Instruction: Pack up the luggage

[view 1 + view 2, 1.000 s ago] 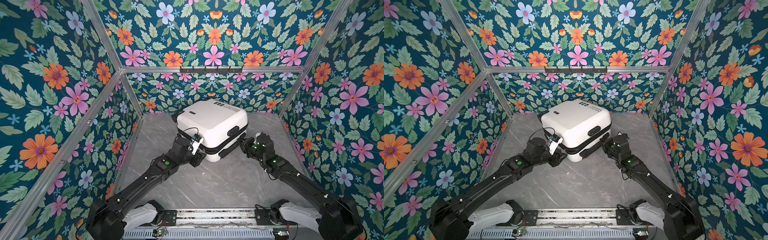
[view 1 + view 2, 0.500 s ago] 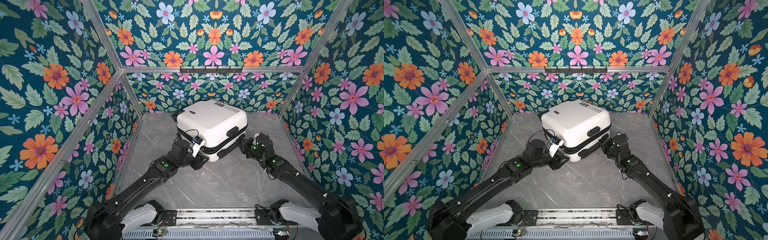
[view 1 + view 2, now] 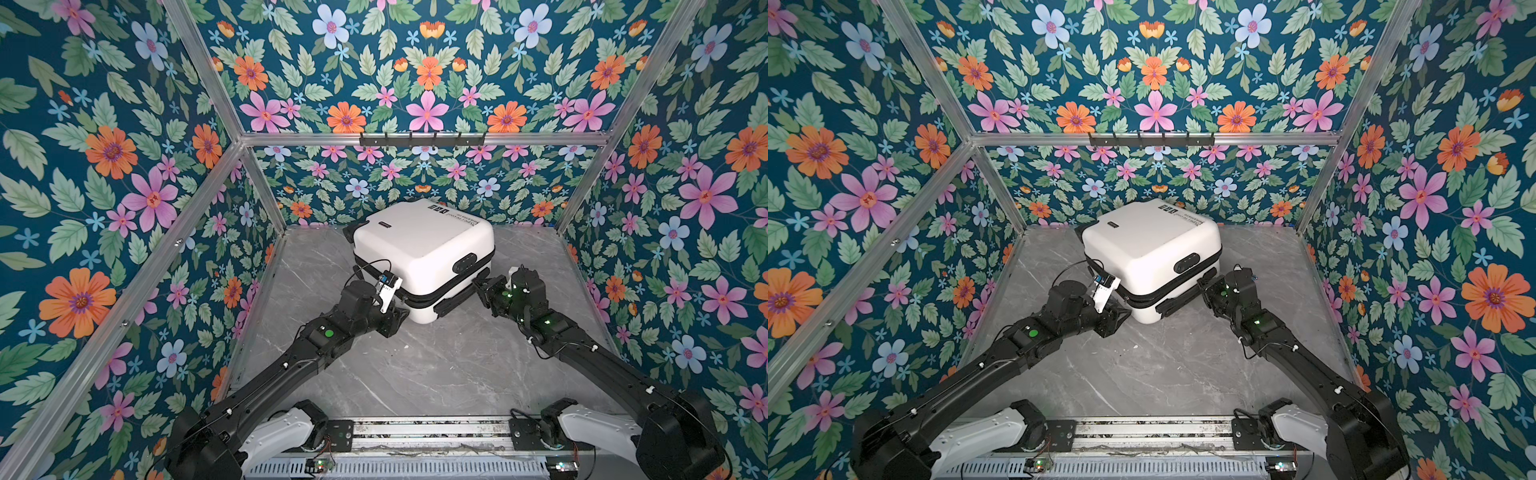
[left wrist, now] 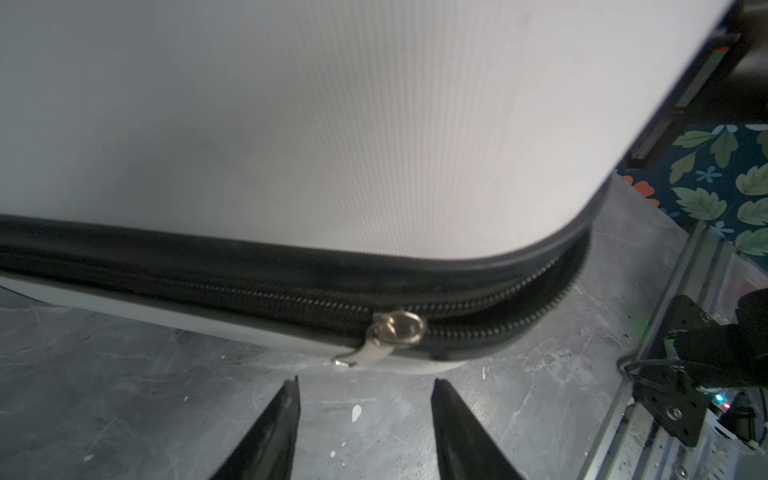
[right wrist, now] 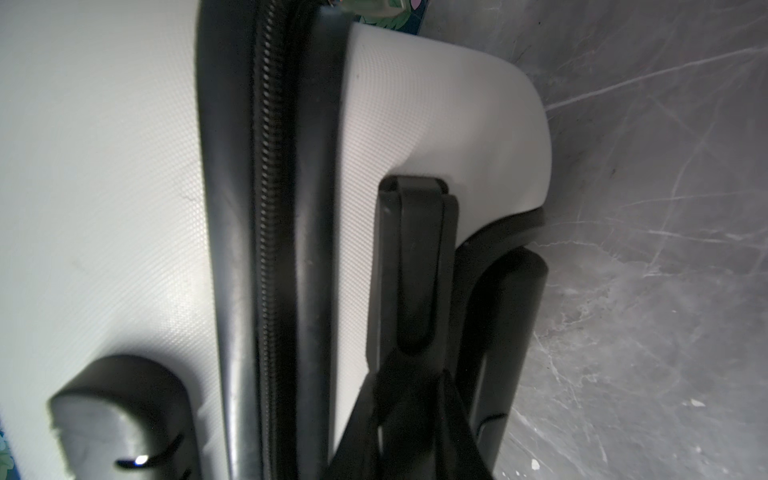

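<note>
The luggage (image 3: 424, 245) (image 3: 1150, 245), a white hard-shell case, lies flat at the back middle of the grey marble table. In the left wrist view its black zipper (image 4: 249, 295) is closed up to a metal slider (image 4: 397, 328) near a corner and gapes beyond it. My left gripper (image 4: 366, 381) (image 3: 397, 318) is open just short of the slider's pull tab (image 4: 365, 353), touching nothing. My right gripper (image 5: 411, 374) (image 3: 478, 286) is shut on the black side handle (image 5: 415, 270) (image 3: 1183, 295) of the luggage.
Floral walls with aluminium posts (image 3: 266, 199) close in the table on three sides. A black hook rail (image 3: 422, 139) hangs on the back wall. The arms' base rail (image 3: 428, 432) runs along the front edge. Bare marble (image 3: 436, 365) lies between the arms.
My left gripper has barely moved, still open. The right arm and the luggage have not visibly moved.
</note>
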### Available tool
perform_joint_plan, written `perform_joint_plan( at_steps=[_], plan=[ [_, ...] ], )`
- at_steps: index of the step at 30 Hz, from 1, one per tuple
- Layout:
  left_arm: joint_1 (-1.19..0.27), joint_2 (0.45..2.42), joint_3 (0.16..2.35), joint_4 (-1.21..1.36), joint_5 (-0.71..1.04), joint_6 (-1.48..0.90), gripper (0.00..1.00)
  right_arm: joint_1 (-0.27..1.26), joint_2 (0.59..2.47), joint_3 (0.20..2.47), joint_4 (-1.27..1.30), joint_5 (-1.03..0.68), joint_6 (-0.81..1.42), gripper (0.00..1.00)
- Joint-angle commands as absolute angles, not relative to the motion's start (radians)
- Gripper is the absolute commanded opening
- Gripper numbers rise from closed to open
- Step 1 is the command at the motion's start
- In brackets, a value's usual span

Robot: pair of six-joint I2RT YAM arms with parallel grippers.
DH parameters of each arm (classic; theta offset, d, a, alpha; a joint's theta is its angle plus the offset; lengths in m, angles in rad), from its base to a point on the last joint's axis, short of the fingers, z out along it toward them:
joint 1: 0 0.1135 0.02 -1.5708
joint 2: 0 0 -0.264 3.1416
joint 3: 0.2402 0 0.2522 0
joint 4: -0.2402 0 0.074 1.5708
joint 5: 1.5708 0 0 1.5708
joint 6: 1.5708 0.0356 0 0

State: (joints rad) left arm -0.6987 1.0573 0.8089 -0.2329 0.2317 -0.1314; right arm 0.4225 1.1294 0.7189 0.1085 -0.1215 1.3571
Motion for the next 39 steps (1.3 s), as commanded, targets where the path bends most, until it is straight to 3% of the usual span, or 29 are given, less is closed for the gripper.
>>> perform_joint_plan(
  at_steps=[1,6,12,19,21,24,27,39],
  plan=[
    [-0.698,1.073,0.823,-0.190,0.233,-0.142,0.52,0.425,1.111,0.731,0.391,-0.160,1.302,0.00],
    [-0.695,1.078,0.828,-0.148,0.204,-0.151,0.51,0.425,1.097,0.721,0.388,-0.156,1.304,0.00],
    [-0.695,1.104,0.857,-0.135,0.225,-0.160,0.30,0.426,1.089,0.718,0.383,-0.160,1.302,0.00],
    [-0.695,1.105,0.878,-0.129,0.252,-0.166,0.19,0.426,1.082,0.715,0.379,-0.160,1.302,0.00],
    [-0.695,1.104,0.877,-0.133,0.279,-0.167,0.18,0.426,1.080,0.713,0.379,-0.160,1.302,0.00],
    [-0.696,1.096,0.871,-0.134,0.313,-0.181,0.30,0.425,1.081,0.712,0.380,-0.159,1.301,0.00],
    [-0.696,1.082,0.867,-0.137,0.321,-0.184,0.34,0.425,1.084,0.713,0.377,-0.161,1.302,0.00],
    [-0.696,1.083,0.876,-0.132,0.326,-0.181,0.23,0.425,1.108,0.723,0.390,-0.161,1.303,0.00]
  ],
)
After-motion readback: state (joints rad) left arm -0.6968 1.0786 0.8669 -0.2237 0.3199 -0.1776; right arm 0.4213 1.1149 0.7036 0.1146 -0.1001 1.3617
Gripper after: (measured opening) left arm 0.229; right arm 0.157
